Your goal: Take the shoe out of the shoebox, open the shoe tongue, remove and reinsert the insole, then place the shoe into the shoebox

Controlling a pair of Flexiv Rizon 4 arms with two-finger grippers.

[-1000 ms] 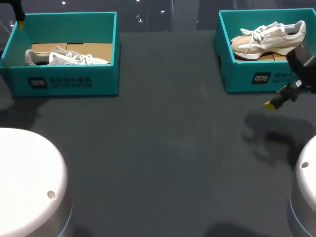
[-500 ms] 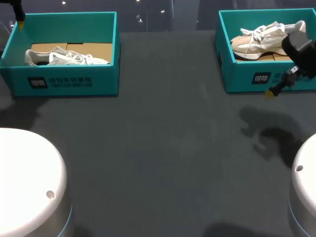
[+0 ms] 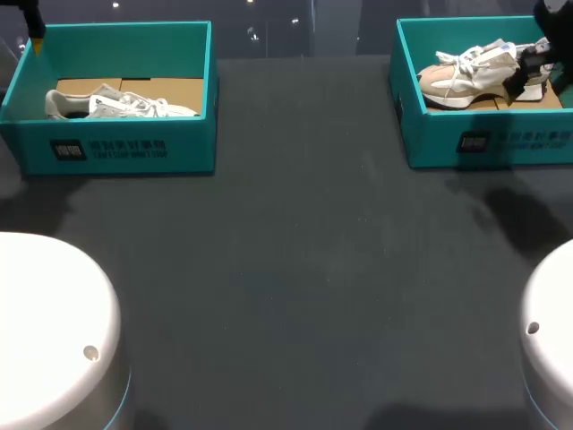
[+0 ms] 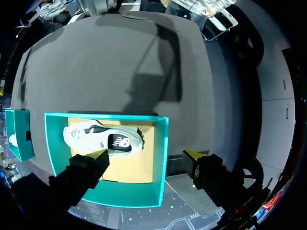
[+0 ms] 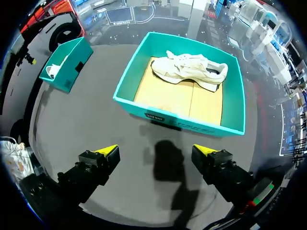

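Shoe [image 3: 466, 79]: beige-white, inside teal shoebox [image 3: 430, 134], upper right of head frame. Likely light; soft upper, stiffer sole, loose laces prone to snag. Best hold judged at heel collar or midfoot. Right gripper [image 5: 156, 151] fingers spread wide, empty. Left gripper [image 4: 145, 154] fingers likewise apart, empty.

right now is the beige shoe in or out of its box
In: the beige shoe lies on the cardboard floor inside the teal shoebox.
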